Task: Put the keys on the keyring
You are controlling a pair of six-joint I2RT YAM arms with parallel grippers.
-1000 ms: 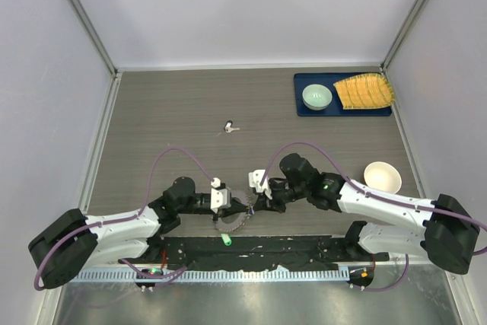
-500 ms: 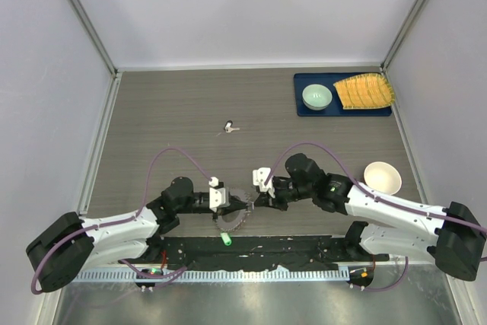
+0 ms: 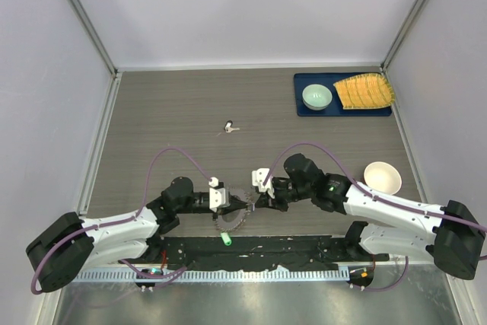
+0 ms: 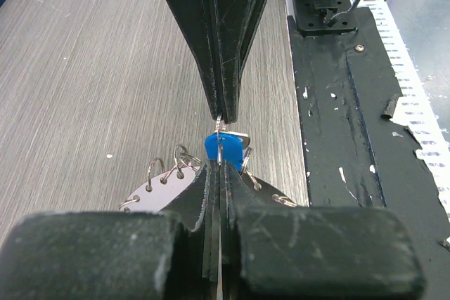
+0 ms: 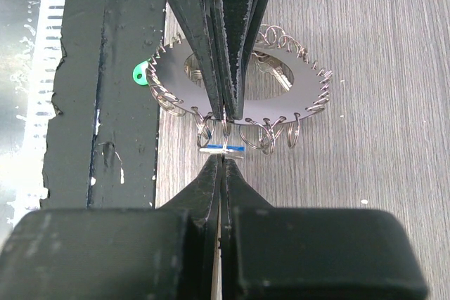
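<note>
Two arms lie low over the near part of the bench (image 3: 167, 104), stretched inward from either side so that their wrists face each other near the middle. The left arm (image 3: 122, 227) reaches rightward and the right arm (image 3: 384, 203) leftward, and the two pincers meet almost tip to tip.

The left pincer (image 4: 219, 168) is closed. Seen from the right wrist, it comes in over the keyring (image 5: 281, 110) with its tips at the rim, pinched, as far as shows, on one of the rim's small wire loops. The right pincer (image 5: 222, 163) is closed too and appears to grip the blue key (image 4: 226, 151). That key sits right between the two sets of tips, just beside the keyring's rim. Whether it already hangs on a loop cannot be told.

The keyring is a flat grey disc with a wide hole, its edge strung all round with little silver wire loops, some upright, some splayed. A silver bit (image 5: 279, 76), perhaps a key blade, shows through the hole. The disc is held up over the border of the bench and the black strip (image 5: 105, 103) along the near edge. The green key (image 5: 140, 73) hangs from the keyring's rim over the edge of that strip, in neither pincer.
</note>
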